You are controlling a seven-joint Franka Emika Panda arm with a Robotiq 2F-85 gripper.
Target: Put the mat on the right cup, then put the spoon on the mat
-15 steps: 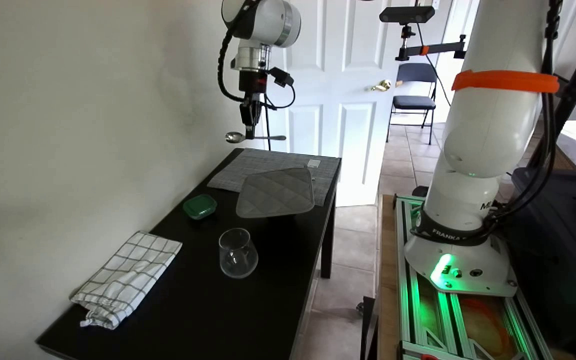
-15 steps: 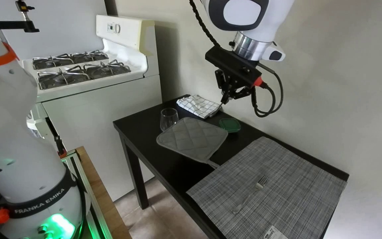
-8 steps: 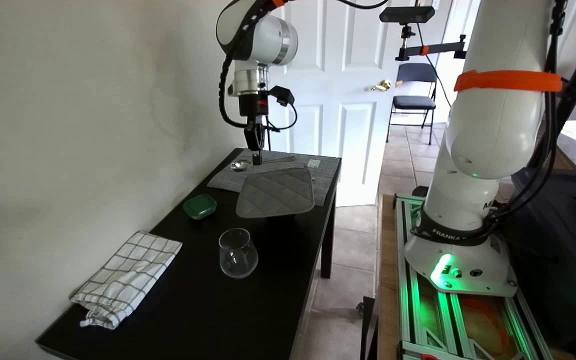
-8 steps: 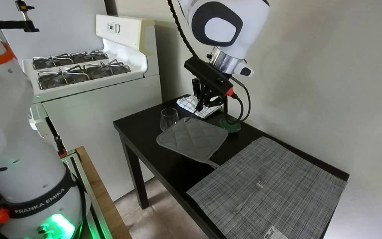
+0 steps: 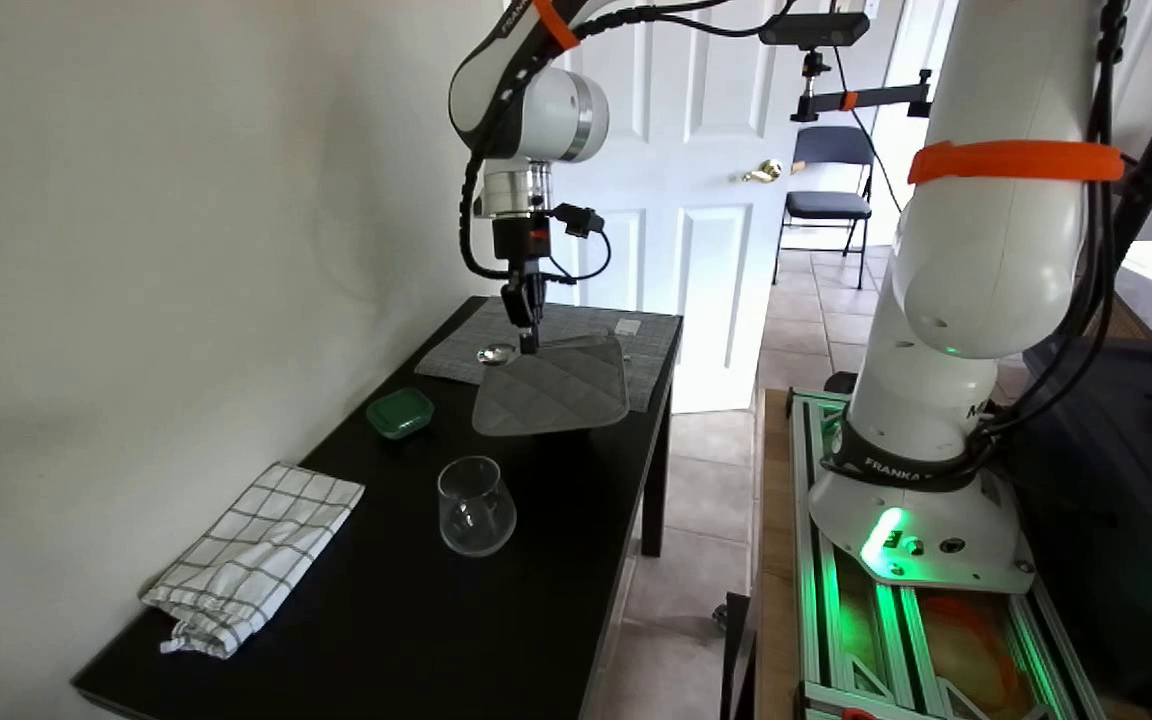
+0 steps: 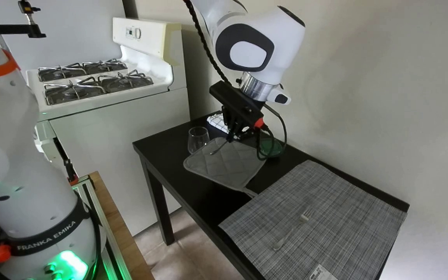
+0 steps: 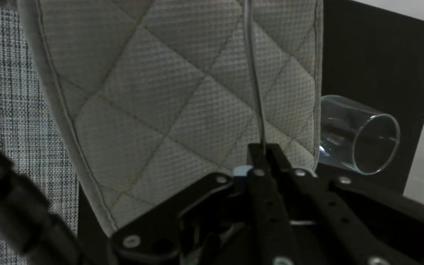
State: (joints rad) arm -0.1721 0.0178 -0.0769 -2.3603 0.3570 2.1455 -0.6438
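The grey quilted mat (image 5: 548, 388) rests raised above the black table in both exterior views (image 6: 231, 165), and it fills much of the wrist view (image 7: 182, 110). The dark cup is hidden beneath it. My gripper (image 5: 529, 346) is shut on the spoon (image 5: 495, 354) and points down over the mat. In an exterior view, the gripper (image 6: 230, 139) holds the spoon with its handle (image 6: 219, 147) slanting over the mat. In the wrist view, the handle (image 7: 253, 70) comes from between the fingertips of the gripper (image 7: 265, 149). I cannot tell whether the spoon touches the mat.
A clear glass (image 5: 476, 510) stands near the mat and shows in the wrist view (image 7: 359, 134). A green-lidded container (image 5: 400, 413) and a checkered cloth (image 5: 256, 550) lie by the wall. A woven placemat (image 6: 344, 217) with a fork (image 6: 288, 235) covers one table end.
My gripper has come down with the spoon and moved over the mat, from higher up near the wall. The mat and the other table things have not moved.
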